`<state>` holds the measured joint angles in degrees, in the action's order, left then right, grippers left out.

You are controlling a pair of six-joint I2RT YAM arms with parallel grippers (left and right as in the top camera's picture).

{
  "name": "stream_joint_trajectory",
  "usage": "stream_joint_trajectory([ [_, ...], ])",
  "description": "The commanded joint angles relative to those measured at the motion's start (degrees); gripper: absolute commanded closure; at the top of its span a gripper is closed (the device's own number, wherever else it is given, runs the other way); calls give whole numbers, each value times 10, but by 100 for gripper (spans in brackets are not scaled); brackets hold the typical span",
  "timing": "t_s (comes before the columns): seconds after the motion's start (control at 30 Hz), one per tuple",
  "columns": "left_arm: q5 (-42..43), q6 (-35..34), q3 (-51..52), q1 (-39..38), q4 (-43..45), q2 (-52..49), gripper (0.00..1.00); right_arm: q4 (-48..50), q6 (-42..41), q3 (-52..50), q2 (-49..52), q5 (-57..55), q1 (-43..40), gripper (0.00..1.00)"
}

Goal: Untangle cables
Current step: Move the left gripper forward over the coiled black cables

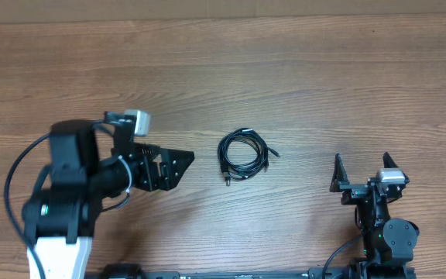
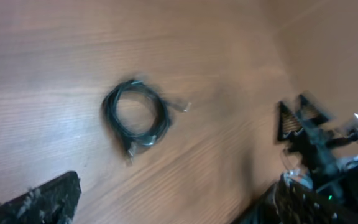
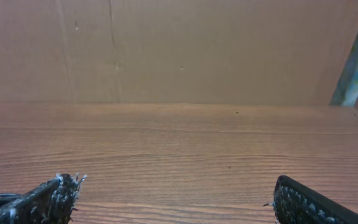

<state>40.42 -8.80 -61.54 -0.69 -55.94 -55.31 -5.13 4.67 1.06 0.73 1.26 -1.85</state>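
Observation:
The cables (image 1: pixel 242 153) lie as one small black coil on the wooden table (image 1: pixel 300 85), near its middle, with plug ends sticking out at the lower left and right. In the left wrist view the coiled cables (image 2: pixel 162 118) lie ahead of the fingers, slightly blurred. My left gripper (image 1: pixel 178 167) (image 2: pixel 173 202) is open and empty, a short way left of the coil and pointing toward it. Far to the right, near the front edge, my right gripper (image 1: pixel 362 169) (image 3: pixel 176 199) stands open with only bare wood between its fingers.
A brown cardboard wall (image 3: pixel 179 50) stands along the table's far edge. The right arm's base (image 1: pixel 389 236) sits at the front right, and the left arm's body (image 1: pixel 64 201) at the front left. Thick black robot cables loop beside both bases.

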Motion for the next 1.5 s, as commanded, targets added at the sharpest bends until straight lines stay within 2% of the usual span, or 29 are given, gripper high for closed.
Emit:
stream_joint_trajectory([
  [0.0,-141,24,-65,-42,-68,-56,0,3,-3,-6,-6,1,0,0],
  [0.1,-199,23,-108,-89,-114,-99,0,3,-3,-6,-6,1,0,0],
  [0.2,-184,-1,-113,-109,-93,-116,0,3,-3,-6,-6,1,0,0],
  [0.37,-116,-97,-113,-115,-78,-145,1,3,-3,-6,-6,1,0,0],
  [0.6,-107,-74,-113,-141,-91,-215,0,3,-3,-6,-6,1,0,0],
  [0.77,-145,-75,-113,-172,-82,-275,0,3,-3,-6,-6,1,0,0],
  [0.93,-215,-89,-113,-183,-35,-334,0,3,-3,-6,-6,1,0,0],
  [1.1,-220,-110,-113,-185,50,-393,0,3,-3,-6,-6,1,0,0],
  [1.17,-215,-115,-113,-186,89,-419,5,3,-3,-6,-6,1,0,0],
  [1.2,-211,-120,-113,-187,103,-430,14,3,-3,-6,-6,1,0,0],
  [1.27,-203,-142,-113,-189,126,-452,24,3,-3,-6,-6,1,0,0],
  [1.47,-207,-169,-113,-199,171,-500,34,3,-3,-6,-6,1,0,0],
])
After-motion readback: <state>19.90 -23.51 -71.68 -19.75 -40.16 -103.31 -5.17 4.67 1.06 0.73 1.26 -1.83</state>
